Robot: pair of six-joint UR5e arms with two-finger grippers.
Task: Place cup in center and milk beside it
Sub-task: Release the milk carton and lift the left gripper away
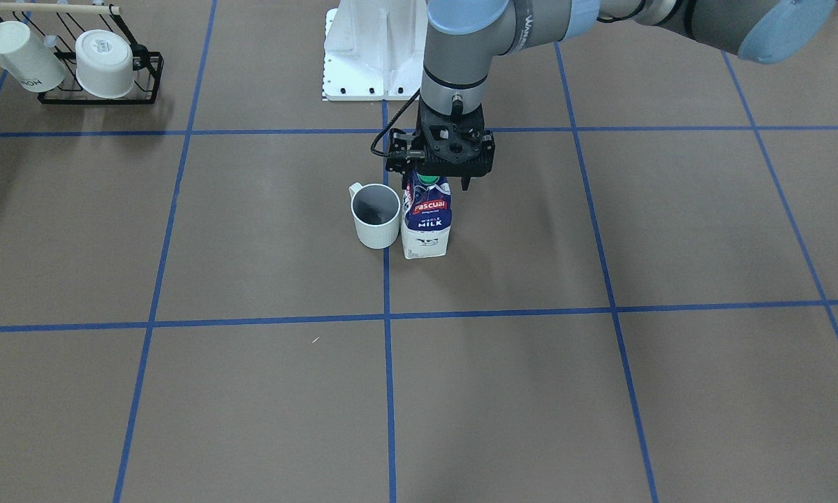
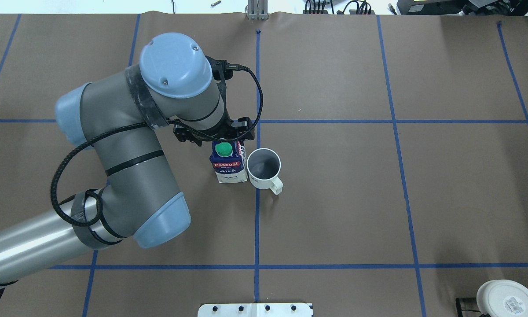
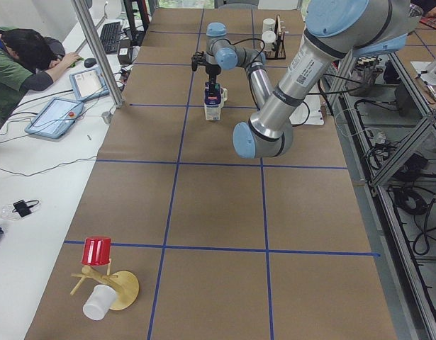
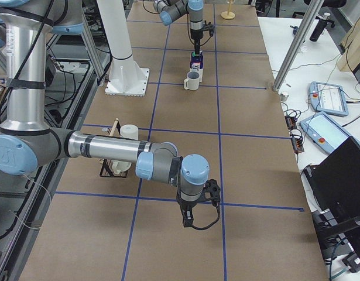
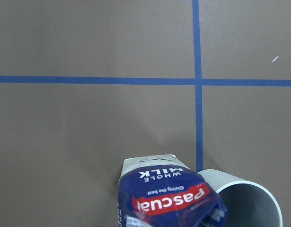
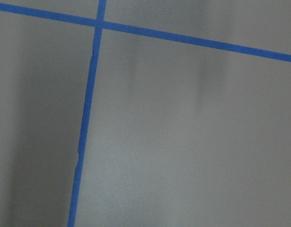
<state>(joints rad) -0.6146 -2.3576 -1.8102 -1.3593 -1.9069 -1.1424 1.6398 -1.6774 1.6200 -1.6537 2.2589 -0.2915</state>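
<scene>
The cup (image 1: 376, 216) is a plain white mug that stands upright on the blue tape line (image 1: 385, 286) at the center of the brown tabletop. It also shows in the overhead view (image 2: 264, 169). The milk (image 1: 426, 220) is a navy and white carton with a green cap. It stands upright right beside the cup, touching or nearly so (image 2: 229, 167). My left gripper (image 1: 438, 183) hangs over the carton's top with its jaws spread either side of it, and a gap shows at one finger (image 1: 466, 183). My right gripper (image 4: 200, 219) is low over bare table far away; I cannot tell whether it is open or shut.
A black wire rack (image 1: 146, 77) with two white mugs stands at a far corner. The white arm base (image 1: 370, 49) is behind the carton. A wooden stand (image 3: 122, 287) with a red cup and a white cup sits at the other table end.
</scene>
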